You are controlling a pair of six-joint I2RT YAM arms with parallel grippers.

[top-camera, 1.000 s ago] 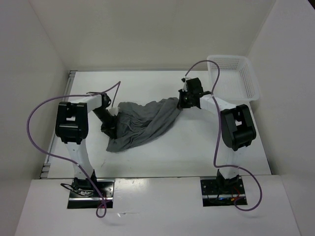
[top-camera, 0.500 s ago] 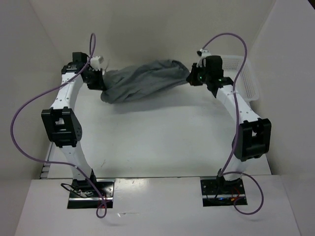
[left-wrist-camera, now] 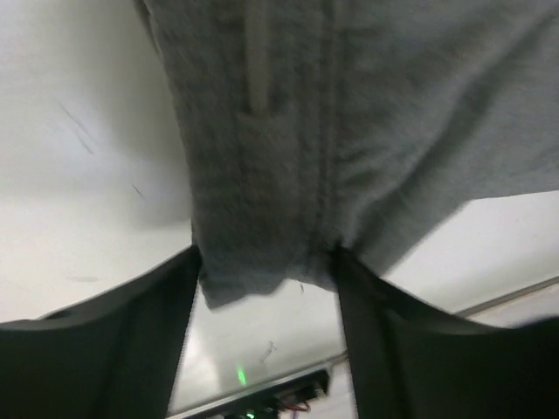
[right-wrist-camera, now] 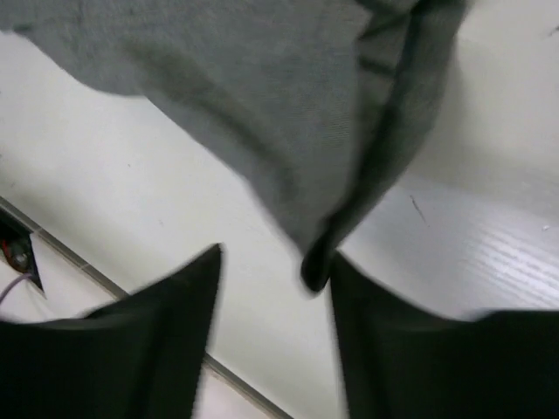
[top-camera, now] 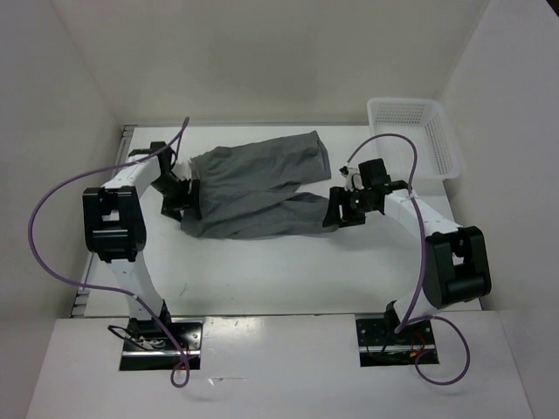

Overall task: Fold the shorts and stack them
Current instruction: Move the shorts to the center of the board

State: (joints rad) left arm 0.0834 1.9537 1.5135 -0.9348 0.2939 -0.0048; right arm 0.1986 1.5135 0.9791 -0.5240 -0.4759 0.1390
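Note:
The grey shorts (top-camera: 253, 188) lie spread on the white table, waistband end at the left, two legs running right. My left gripper (top-camera: 181, 199) sits at the waistband end. In the left wrist view its black fingers (left-wrist-camera: 131, 340) stand wide apart, and the shorts' waistband edge (left-wrist-camera: 262, 218) lies loose between them; the left gripper (left-wrist-camera: 266, 262) is open. My right gripper (top-camera: 334, 214) is at the end of the nearer leg. It (right-wrist-camera: 275, 262) is open too, with a hem corner of the shorts (right-wrist-camera: 349, 201) hanging next to its right finger (right-wrist-camera: 402, 349).
A white mesh basket (top-camera: 419, 131) stands at the table's back right corner. White walls close in the table on the left, back and right. Purple cables loop above both arms.
Both arms lifted the shorts, stretched them in the air near the back, then brought them down and forward onto the table. Both grippers have opened and let go of the cloth.

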